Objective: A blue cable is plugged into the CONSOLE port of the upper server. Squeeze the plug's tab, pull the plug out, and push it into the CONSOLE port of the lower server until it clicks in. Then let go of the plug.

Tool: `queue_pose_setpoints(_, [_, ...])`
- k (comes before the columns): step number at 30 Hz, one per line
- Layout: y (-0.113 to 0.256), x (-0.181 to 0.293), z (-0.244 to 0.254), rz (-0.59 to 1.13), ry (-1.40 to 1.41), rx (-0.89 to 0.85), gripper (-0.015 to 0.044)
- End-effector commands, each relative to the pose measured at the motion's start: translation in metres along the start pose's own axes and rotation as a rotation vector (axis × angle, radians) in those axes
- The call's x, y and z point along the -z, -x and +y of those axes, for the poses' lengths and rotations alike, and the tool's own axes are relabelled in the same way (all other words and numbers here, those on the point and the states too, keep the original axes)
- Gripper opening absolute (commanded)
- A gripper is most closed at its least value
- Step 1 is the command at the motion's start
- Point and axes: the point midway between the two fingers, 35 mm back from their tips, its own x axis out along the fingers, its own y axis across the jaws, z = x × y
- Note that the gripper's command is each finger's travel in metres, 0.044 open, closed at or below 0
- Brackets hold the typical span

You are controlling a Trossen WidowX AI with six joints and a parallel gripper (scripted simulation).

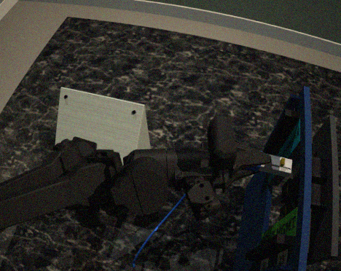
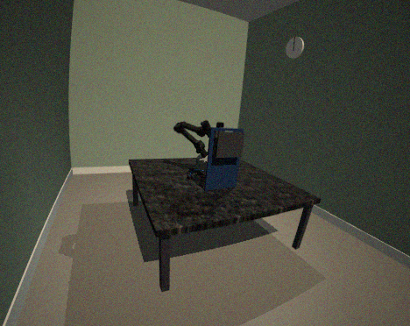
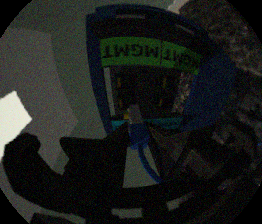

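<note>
The clear plug [image 1: 285, 165] [image 3: 134, 114] with its blue boot [image 3: 138, 134] is held in my gripper [image 1: 271, 164] [image 3: 135, 124], which is shut on it. The clear body shows whole in the top view, out in front of the servers, with a gold spot on it. The blue cable [image 1: 156, 229] [image 3: 146, 167] trails from the boot under the arm. The blue rack [image 1: 306, 182] [image 2: 221, 177] [image 3: 96, 65] bears a green MGMT label [image 1: 286, 223] [image 3: 132, 53] and a teal label [image 1: 291, 140] [image 3: 169, 121]. The CONSOLE ports cannot be made out; the fingers partly cover the teal label in the wrist view.
A pale sloped block [image 1: 99, 116] with two dark holes stands behind the arm. The rack's blue side panel [image 1: 257, 204] [image 3: 209, 90] stands close to the gripper. A grey plate [image 1: 334, 189] stands behind the rack. The dark table [image 2: 180, 201] carries everything.
</note>
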Motion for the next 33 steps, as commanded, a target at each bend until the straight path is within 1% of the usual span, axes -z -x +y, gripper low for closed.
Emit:
queue_pose_setpoints(1, [0.003, 0.001, 0.002, -0.002, -0.007, -0.006, 0.0000])
queue_pose_setpoints(33, [0.022, 0.011, 0.002, -0.001, -0.007, -0.005, 0.0000])
